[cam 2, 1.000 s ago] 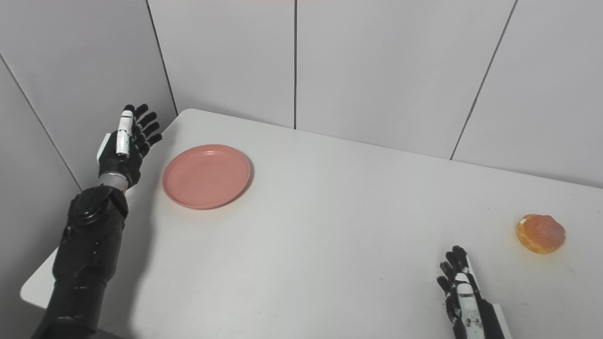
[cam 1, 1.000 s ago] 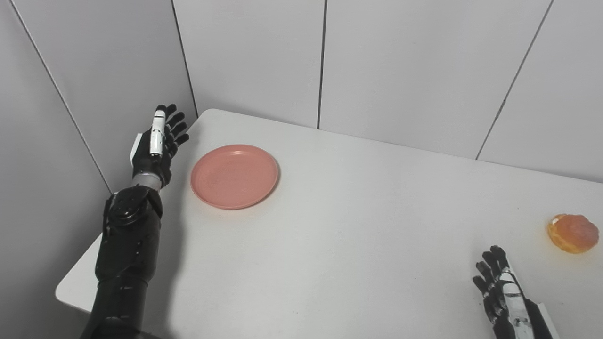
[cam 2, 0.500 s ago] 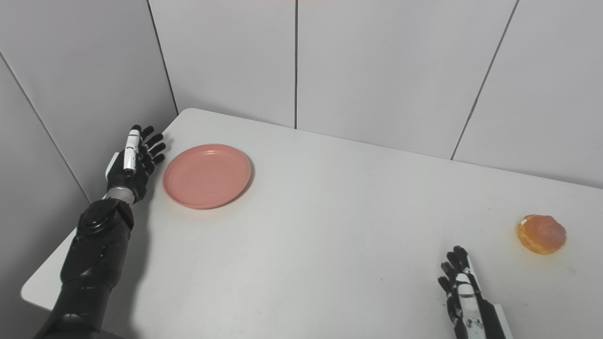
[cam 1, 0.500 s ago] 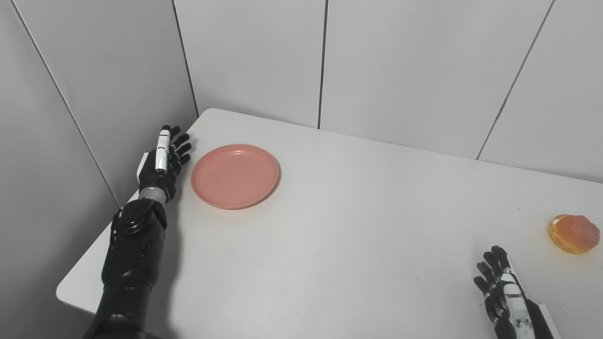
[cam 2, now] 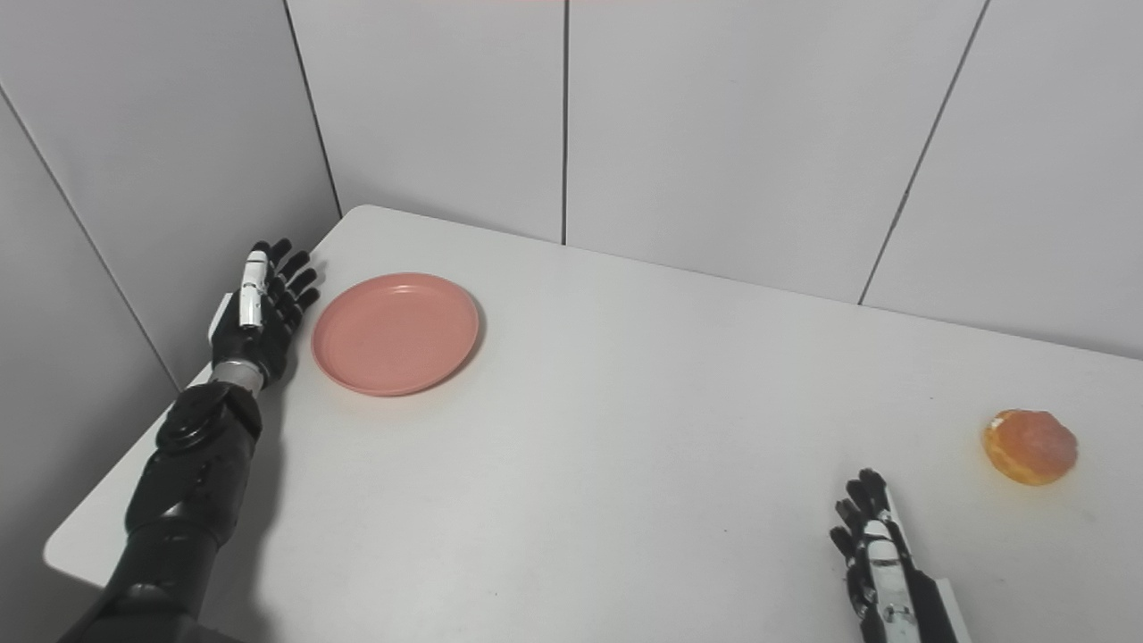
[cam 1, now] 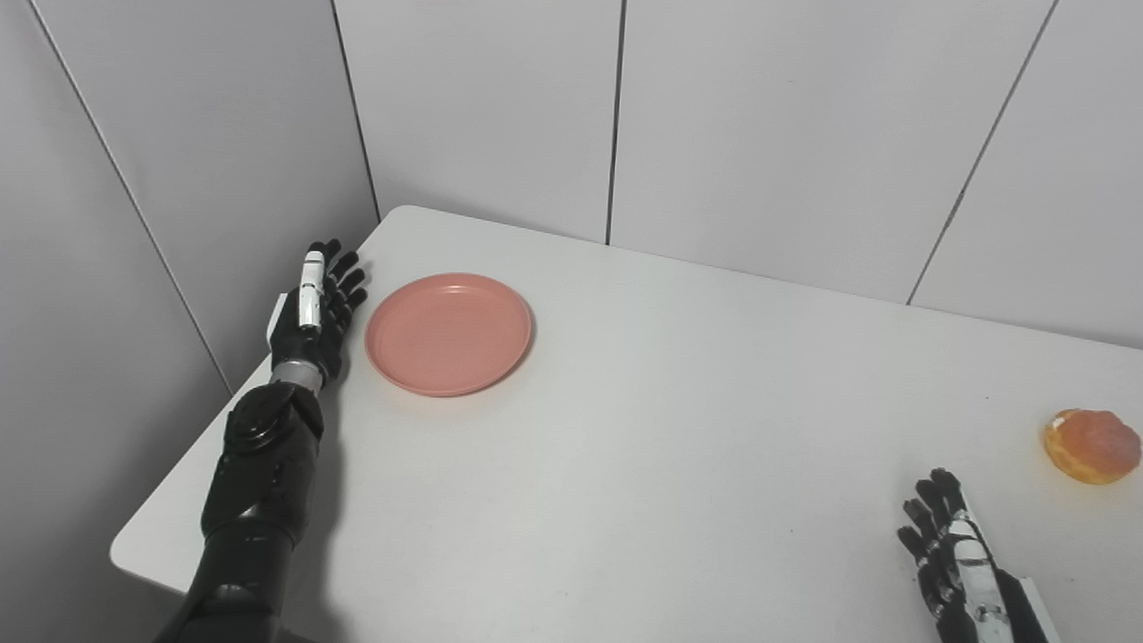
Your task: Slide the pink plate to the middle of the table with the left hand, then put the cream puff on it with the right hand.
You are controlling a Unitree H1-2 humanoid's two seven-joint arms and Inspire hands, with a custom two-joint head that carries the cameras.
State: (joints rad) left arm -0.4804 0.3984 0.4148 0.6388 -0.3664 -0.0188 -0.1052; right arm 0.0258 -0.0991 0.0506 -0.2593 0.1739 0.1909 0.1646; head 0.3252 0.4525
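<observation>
A: Left eye view. Pink plate (cam 1: pixel 448 333) flat on the white table (cam 1: pixel 643 429), out toward ten o'clock, near the far-left corner. Empty.

B: Left hand (cam 1: pixel 312 308)?

A: Just beside the plate at its nine o'clock side, at the table's left edge. Fingers (cam 1: pixel 344 272) straight and spread, pointing to twelve. Holding nothing. Contact with the rim: cannot tell, looks a sliver apart.

B: Cream puff?

A: Cream puff (cam 1: pixel 1091 446) lying at three o'clock, close to the right frame edge. Well apart from the plate.

B: Right hand?

A: Right hand (cam 1: pixel 951 554) low at five o'clock, fingers extended and apart, empty. Near the puff, not touching.

B: Right eye view.

A: Same layout. Plate (cam 2: pixel 396 333) at ten o'clock, left hand (cam 2: pixel 258 309) beside its nine o'clock rim, spread, gripping nothing. Narrow strip of table seen between fingers and rim here. Puff (cam 2: pixel 1030 446) at three o'clock, right hand (cam 2: pixel 873 558) below it toward five, fingers apart, empty. Grey wall panels (cam 2: pixel 714 134) behind the table.
</observation>
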